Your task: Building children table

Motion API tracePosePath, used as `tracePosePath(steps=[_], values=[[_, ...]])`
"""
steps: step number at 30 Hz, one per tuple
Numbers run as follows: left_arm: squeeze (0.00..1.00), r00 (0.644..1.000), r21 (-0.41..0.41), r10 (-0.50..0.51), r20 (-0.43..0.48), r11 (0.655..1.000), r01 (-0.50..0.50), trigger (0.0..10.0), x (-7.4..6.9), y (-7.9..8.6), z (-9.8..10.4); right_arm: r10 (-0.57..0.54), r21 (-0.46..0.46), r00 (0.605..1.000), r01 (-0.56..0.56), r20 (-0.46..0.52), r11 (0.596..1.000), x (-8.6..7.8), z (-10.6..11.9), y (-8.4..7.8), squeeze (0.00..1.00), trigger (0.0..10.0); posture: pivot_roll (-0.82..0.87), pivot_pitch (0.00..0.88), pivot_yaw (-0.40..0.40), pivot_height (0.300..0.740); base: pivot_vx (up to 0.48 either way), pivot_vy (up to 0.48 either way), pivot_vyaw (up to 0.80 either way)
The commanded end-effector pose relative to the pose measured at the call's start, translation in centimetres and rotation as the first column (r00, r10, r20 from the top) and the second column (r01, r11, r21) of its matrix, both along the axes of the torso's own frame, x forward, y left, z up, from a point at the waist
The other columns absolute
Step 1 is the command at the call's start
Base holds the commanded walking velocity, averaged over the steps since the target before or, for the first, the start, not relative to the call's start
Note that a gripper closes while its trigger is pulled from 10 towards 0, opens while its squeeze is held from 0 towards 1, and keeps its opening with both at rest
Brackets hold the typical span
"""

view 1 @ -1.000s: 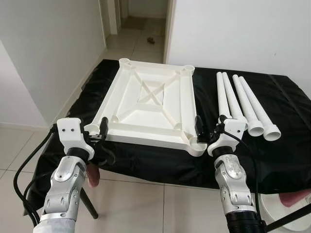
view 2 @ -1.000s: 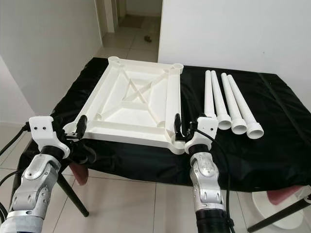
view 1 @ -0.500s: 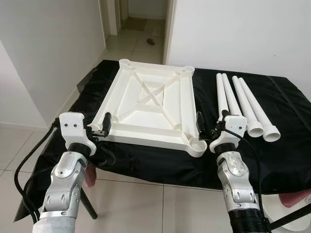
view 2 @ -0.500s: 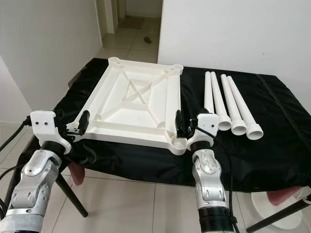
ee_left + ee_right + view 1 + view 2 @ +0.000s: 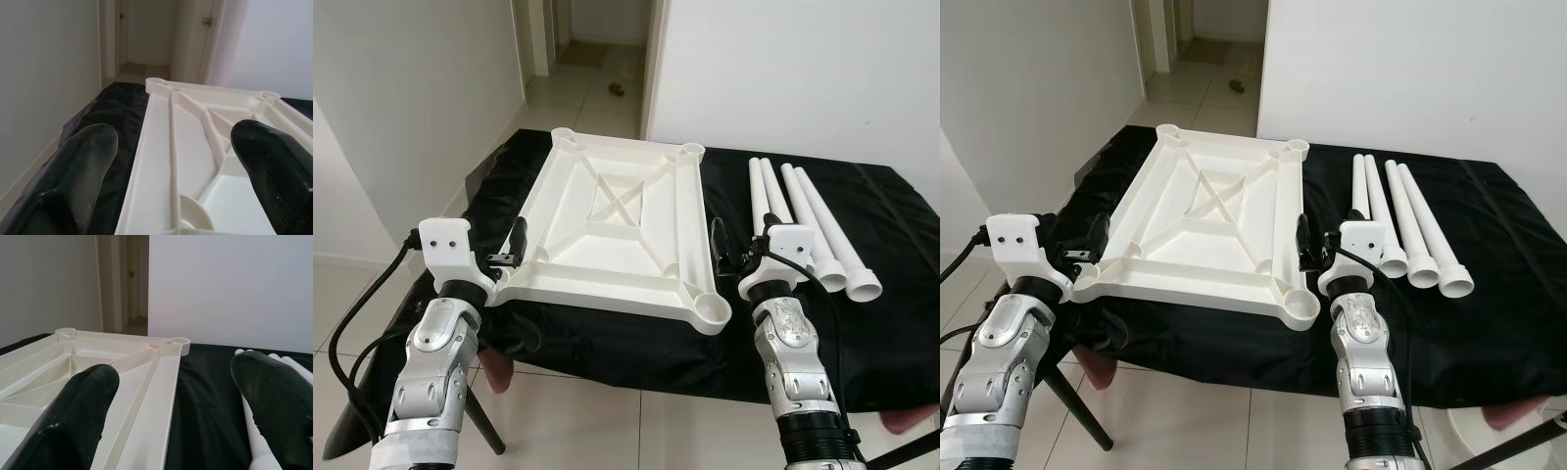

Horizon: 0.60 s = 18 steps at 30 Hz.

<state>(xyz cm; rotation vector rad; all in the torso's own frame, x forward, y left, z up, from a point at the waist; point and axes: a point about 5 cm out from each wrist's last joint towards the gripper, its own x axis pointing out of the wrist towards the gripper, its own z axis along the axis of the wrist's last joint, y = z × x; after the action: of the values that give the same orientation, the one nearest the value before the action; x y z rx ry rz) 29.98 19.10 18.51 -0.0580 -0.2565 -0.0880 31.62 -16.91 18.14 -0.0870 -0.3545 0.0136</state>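
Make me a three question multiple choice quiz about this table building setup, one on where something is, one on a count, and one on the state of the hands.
1. Where do the white legs lie relative to the upside-down tabletop?
A. On the robot's right of it
B. On the robot's left of it
C. Stacked on top of it

2. How many white legs lie on the black cloth?
A. Two
B. Four
C. Six

3. What state are the left hand and right hand in?
A. Both open, one at each near side edge of the tabletop
B. Both shut on legs
C. Left shut on the tabletop, right open

Answers:
1. A, the legs lie side by side past the tabletop's right edge.
2. B, four tubes with flared ends can be counted.
3. A, each wrist view shows two spread fingers with the tabletop's rim between them, ungripped.
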Motion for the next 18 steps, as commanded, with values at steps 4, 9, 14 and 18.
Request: tracePosePath(steps=[4, 9, 14, 18], values=[[0.00, 1.000, -0.006, 0.007, 0.002, 1.000, -0.007, 10.0, 0.01, 0.08, 0.26, -0.004, 0.002, 1.000, 0.004, -0.006, 1.000, 0.12, -0.23, 0.04, 0.00, 10.0, 0.06, 0.041, -0.019, 0.740, 0.324, 0.000, 0.00], [0.00, 1.000, -0.006, 0.011, 0.006, 1.000, -0.011, 10.0, 0.09, 0.12, 0.41, -0.005, -0.002, 1.000, 0.005, -0.005, 1.000, 0.22, -0.13, -0.04, 0.00, 10.0, 0.05, 0.047, -0.021, 0.740, 0.321, 0.000, 0.00], [0.00, 1.000, -0.024, 0.020, 0.004, 1.000, -0.020, 10.0, 0.10, 0.14, 0.40, -0.006, -0.005, 1.000, 0.006, -0.004, 1.000, 0.24, -0.09, -0.14, 0.00, 10.0, 0.05, 0.047, -0.021, 0.740, 0.305, 0.000, 0.00], [0.00, 1.000, -0.045, 0.026, 0.012, 0.999, -0.026, 10.0, 0.06, 0.09, 0.43, -0.003, -0.008, 1.000, 0.003, -0.003, 1.000, 0.24, -0.05, -0.12, 0.00, 10.0, 0.05, 0.047, -0.022, 0.740, 0.000, 0.000, 0.00]])
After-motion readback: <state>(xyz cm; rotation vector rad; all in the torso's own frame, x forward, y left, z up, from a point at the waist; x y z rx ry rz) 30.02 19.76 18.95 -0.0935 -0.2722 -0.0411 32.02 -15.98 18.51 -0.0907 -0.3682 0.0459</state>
